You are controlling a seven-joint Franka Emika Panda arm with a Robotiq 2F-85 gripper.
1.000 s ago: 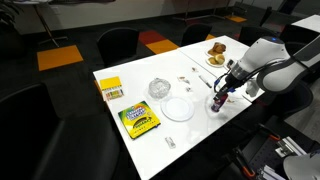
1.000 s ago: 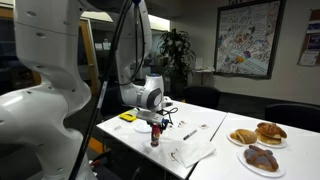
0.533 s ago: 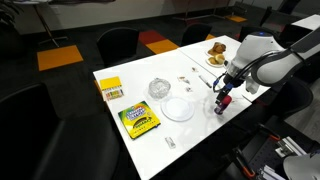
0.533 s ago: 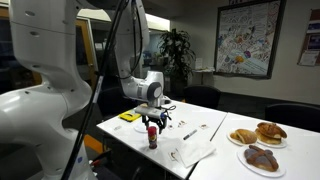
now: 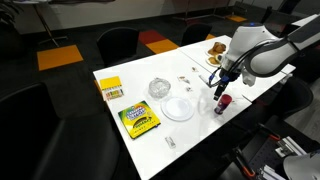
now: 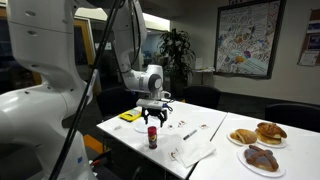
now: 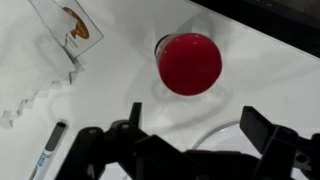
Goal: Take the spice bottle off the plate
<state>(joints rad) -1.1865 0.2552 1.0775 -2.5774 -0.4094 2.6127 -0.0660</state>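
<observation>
The spice bottle (image 5: 221, 102) stands upright on the white table, to the right of the clear round plate (image 5: 178, 109) and apart from it. In an exterior view the bottle (image 6: 152, 137) is small and red. My gripper (image 5: 220, 88) hangs open just above it (image 6: 153, 118) and touches nothing. From the wrist the bottle's round red top (image 7: 190, 63) lies beyond the spread fingers of the gripper (image 7: 200, 125), with nothing between them. A curved stretch of the plate's rim (image 7: 215, 130) shows under the gripper.
A clear glass bowl (image 5: 159, 89), a green and yellow crayon box (image 5: 139, 120) and a small yellow box (image 5: 111, 89) lie on the table's left part. Pastries (image 6: 258, 134) sit on plates at the far end. Small packets (image 7: 70, 25) lie near the bottle.
The gripper was shut on the upper part of the bottle a second ago. It has opened, let the bottle go and risen above it. The bottle stays standing where it was.
</observation>
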